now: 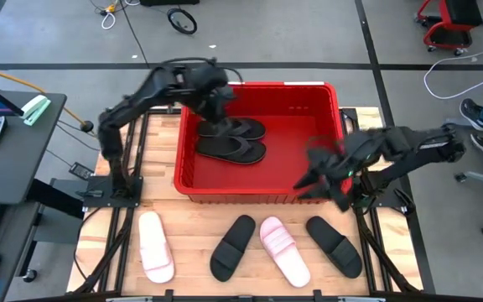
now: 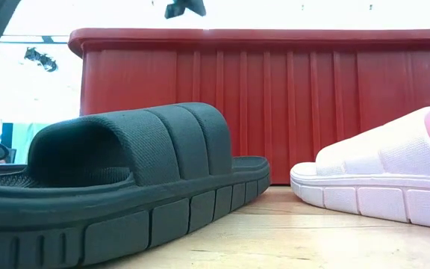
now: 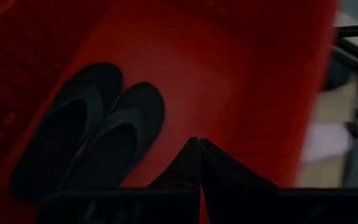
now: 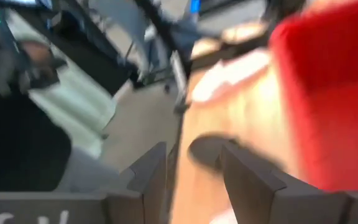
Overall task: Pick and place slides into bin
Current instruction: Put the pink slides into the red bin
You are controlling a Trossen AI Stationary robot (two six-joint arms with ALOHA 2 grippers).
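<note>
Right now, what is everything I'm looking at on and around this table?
flip-flops: two, black, side by side inside the bin
bin: one, bright red, at the table's far side
black slides: two, on the table in front of the bin, the other to its right
pink slides: two, pale, same front row, the second between the black ones
table: one, light wood
left hand: shut, empty, over the bin
right hand: open, empty, near the bin's front right corner

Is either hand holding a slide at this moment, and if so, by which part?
Neither. The left hand is shut on nothing above the bin; the right hand is open and empty.
</note>
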